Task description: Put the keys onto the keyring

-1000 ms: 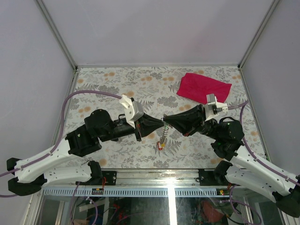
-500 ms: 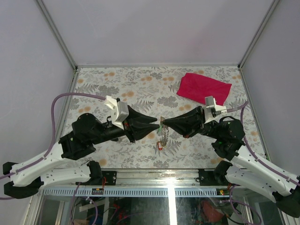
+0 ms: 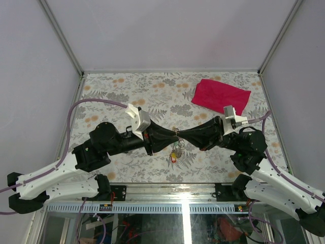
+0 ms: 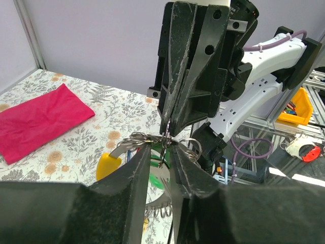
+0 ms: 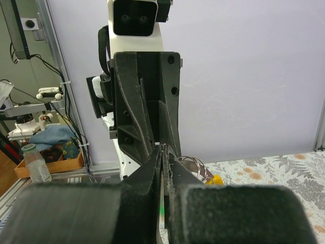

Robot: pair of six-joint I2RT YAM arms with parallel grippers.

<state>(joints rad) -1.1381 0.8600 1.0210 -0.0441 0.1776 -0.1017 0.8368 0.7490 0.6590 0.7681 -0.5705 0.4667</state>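
The keyring (image 3: pixel 175 145) hangs in the air at mid-table between both grippers, with a chain-like strand and a red-tagged key (image 3: pixel 173 158) dangling under it. My right gripper (image 3: pixel 179 133) is shut on a thin silver ring of the keyring (image 4: pixel 189 147); its pinched jaws show from above in the left wrist view (image 4: pixel 168 131). My left gripper (image 4: pixel 160 151) stands slightly open, its fingertips either side of that ring wire. A yellow tag (image 4: pixel 107 165) and a green-tagged key (image 4: pixel 152 179) hang just behind. In the right wrist view, the right gripper (image 5: pixel 161 153) meets the left one tip to tip.
A red cloth (image 3: pixel 220 95) lies flat at the back right of the flowered table (image 3: pixel 111 91). Grey walls and a metal frame (image 3: pixel 61 38) enclose the table. Both arms stretch inward from the near edge and meet at the middle.
My left gripper drew back to the left, then came in again to the ring, and its jaws have parted. The right gripper has stayed shut on the ring, almost still.
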